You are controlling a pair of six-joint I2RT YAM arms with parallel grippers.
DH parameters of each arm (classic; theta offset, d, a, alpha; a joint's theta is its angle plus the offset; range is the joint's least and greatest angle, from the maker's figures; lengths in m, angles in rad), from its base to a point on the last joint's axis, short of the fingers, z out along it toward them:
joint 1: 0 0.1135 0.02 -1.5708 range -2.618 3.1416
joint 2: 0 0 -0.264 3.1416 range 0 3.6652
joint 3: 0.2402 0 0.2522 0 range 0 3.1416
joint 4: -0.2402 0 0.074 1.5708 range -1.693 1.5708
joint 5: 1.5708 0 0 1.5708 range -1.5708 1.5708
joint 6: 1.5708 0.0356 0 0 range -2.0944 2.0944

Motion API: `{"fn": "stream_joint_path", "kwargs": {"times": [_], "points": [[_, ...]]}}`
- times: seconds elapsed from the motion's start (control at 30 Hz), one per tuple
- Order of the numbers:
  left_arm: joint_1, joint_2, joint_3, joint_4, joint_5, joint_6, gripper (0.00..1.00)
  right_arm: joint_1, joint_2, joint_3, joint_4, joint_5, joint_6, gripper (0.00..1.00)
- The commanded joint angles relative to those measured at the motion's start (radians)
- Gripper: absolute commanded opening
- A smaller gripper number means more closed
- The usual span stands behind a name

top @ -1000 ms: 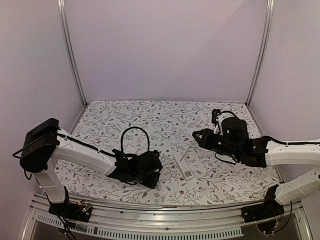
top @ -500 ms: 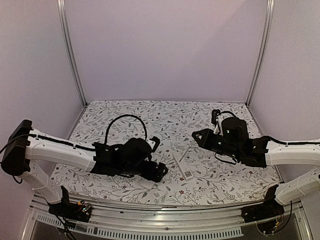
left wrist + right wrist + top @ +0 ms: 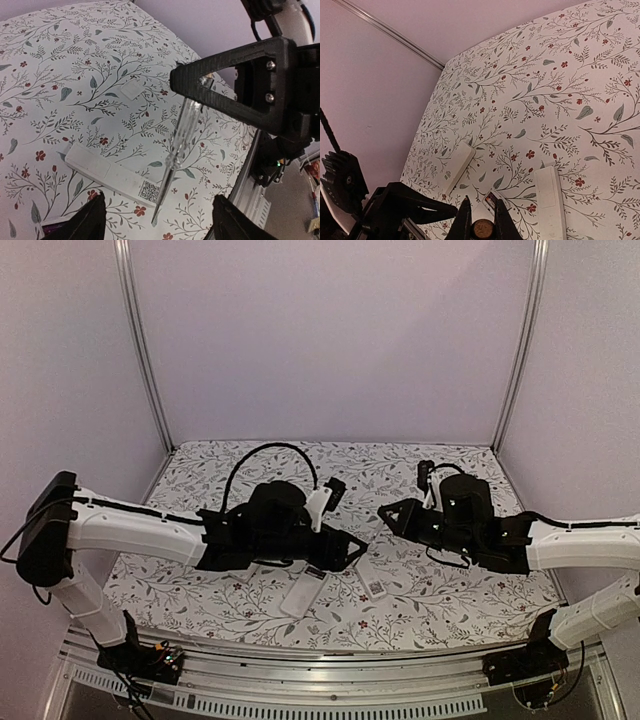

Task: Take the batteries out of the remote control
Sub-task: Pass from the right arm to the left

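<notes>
My right gripper [image 3: 384,517] [image 3: 482,216] is shut on the long thin pen-like tool [image 3: 181,135], which slants down with its tip just off a white remote [image 3: 107,172] bearing a QR label. That remote lies at the front centre [image 3: 370,580]. My left gripper [image 3: 350,548] [image 3: 159,202] is open and empty, hovering over the same remote with the tool tip between its fingers. In the right wrist view a small open white housing [image 3: 496,196] shows a red-orange and dark bit, possibly batteries; the fingers hide most of it.
A second white remote [image 3: 300,596] [image 3: 458,165] lies near the front edge below the left arm. Another white bar [image 3: 551,200] lies on the floral cloth [image 3: 300,475]. A small clear rectangular piece [image 3: 132,90] lies farther out. Walls enclose the back and sides.
My left arm has swung from the front left to the centre, and its gripper now hangs over the remote beside the right gripper. The right arm has barely moved.
</notes>
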Motion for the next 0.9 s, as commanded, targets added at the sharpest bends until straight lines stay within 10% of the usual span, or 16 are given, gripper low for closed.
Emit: {"fn": "stream_joint_path", "kwargs": {"times": [0.0,0.87], "points": [[0.015,0.05,0.028,0.028,0.056,0.032,0.68,-0.004,0.011,0.025,0.022,-0.016,0.008,0.0],[0.026,0.135,0.056,0.034,0.103,0.03,0.17,-0.003,0.011,0.018,0.037,-0.022,0.027,0.0]]}}
